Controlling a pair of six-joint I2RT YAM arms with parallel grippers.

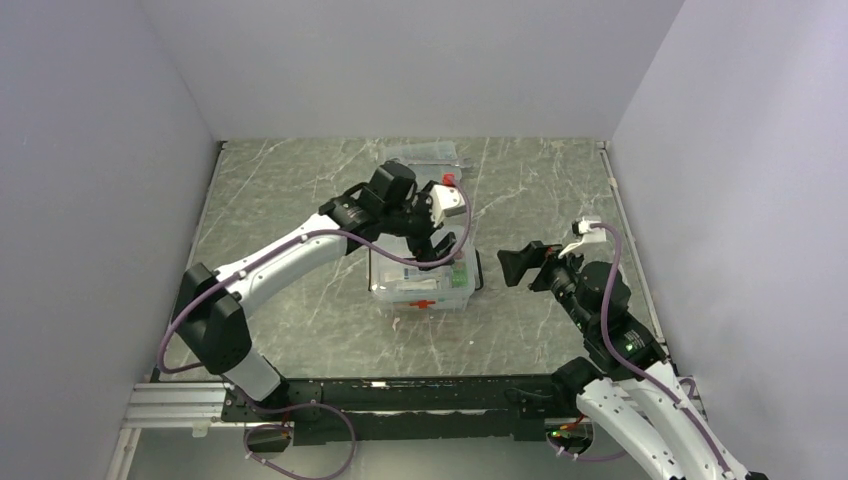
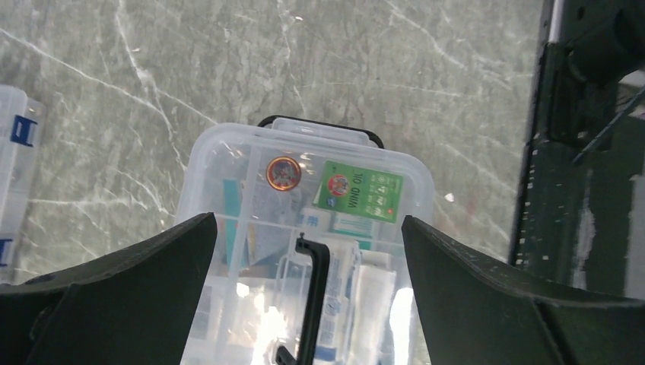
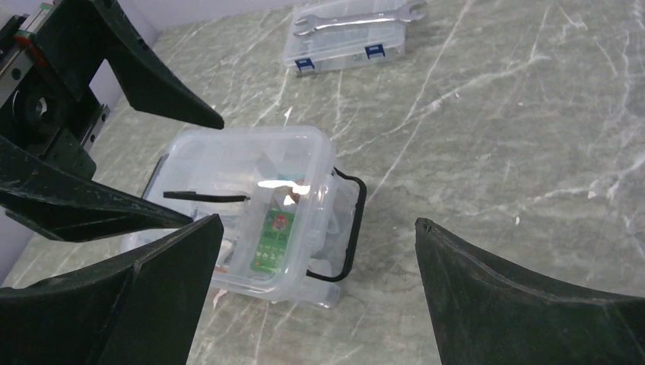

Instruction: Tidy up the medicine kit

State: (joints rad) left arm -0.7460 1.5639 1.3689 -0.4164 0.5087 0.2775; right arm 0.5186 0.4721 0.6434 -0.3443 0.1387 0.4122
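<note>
Top external view showed the medicine kit (image 1: 421, 285) just below the middle of the frame on the grey marble table (image 1: 300, 180). It was a clear rectangular box with its clear lid (image 3: 251, 163) lying on it. The left gripper (image 1: 432, 245) hung directly over the box's upper end. Its jaws were spread wide, with nothing between them.

From the left wrist view, the two dark fingers (image 2: 152, 266) framed the box at the lower left and lower right, apart from its sides. The lid's black handle (image 2: 312, 300) ran down the centre of the frame. Through the plastic a round orange tin (image 2: 283, 172) sat just beside a green packet (image 2: 359, 192), both near the top end, with white packets below them. A black side latch (image 2: 319, 124) curved along the box's top edge.

To the right of the box in the top view, the right gripper (image 1: 520, 268) was near it but clear of it, pointing toward it. Its jaws also stood wide and held nothing.

At the top of the right wrist view, a flatter clear case (image 3: 346, 42) with blue latches lay well apart from the kit. A metal wrench lay on it.
</note>
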